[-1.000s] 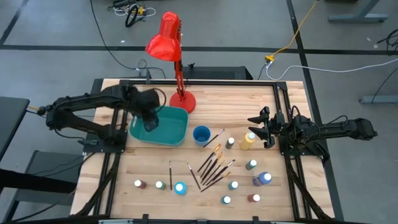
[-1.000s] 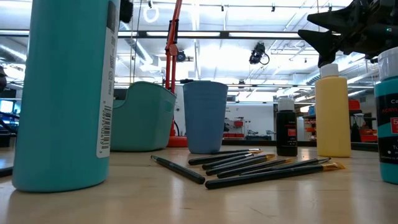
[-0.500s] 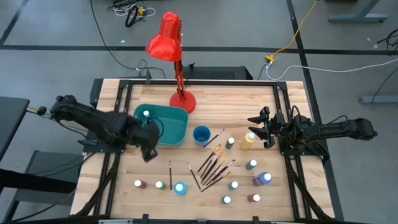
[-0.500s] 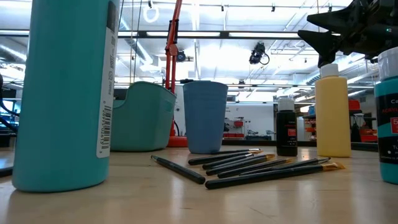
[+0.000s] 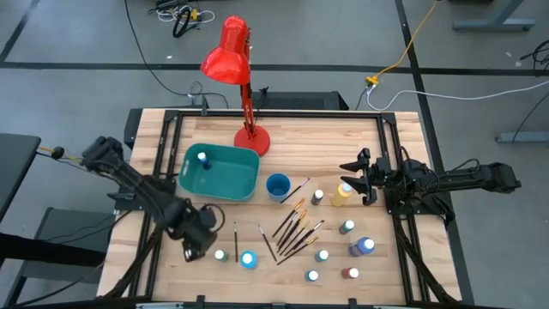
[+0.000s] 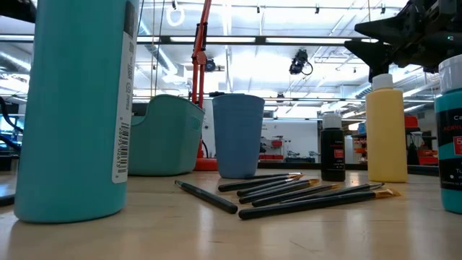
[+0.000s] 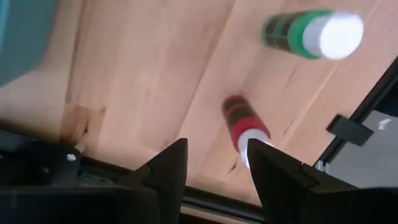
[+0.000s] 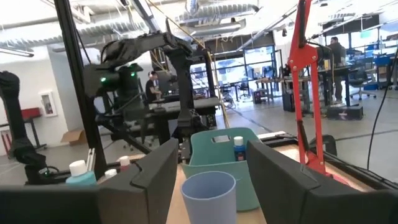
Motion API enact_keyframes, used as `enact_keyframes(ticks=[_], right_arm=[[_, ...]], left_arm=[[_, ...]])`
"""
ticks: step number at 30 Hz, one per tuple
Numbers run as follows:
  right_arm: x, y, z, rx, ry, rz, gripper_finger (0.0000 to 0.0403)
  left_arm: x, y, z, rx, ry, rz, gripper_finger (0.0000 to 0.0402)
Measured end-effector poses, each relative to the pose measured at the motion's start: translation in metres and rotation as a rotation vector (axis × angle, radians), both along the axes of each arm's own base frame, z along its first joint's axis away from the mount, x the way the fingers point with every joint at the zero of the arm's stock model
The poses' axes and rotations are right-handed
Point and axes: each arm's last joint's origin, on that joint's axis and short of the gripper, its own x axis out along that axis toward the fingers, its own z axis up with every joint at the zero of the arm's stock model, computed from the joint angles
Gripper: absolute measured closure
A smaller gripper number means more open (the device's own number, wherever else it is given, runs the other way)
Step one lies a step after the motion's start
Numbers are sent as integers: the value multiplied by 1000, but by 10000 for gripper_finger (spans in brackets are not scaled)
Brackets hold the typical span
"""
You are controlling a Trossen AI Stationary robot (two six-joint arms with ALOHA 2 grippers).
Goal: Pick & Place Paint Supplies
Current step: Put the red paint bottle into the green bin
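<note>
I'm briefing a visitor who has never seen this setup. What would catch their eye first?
The red desk lamp at the table's far edge stands out first, with the teal bin holding one paint bottle just in front of it. Next comes the fan of brushes mid-table, ringed by small white-capped bottles. The left gripper hangs open over a red bottle at the near left.

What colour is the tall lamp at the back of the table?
The lamp is bright red, shade, stem and base alike. The high view shows it best.
</note>
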Motion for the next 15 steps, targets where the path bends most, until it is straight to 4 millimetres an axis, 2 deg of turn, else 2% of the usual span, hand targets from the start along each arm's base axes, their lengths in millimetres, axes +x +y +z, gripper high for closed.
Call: enact_keyframes(ticks=[9, 15], right_arm=[[0, 0, 0, 3, -1, 0, 199], [0, 0, 0, 3, -1, 0, 199]], left_arm=[[-3, -39, -20, -46, 21, -34, 218], [-7, -44, -21, -35, 14, -8, 218]])
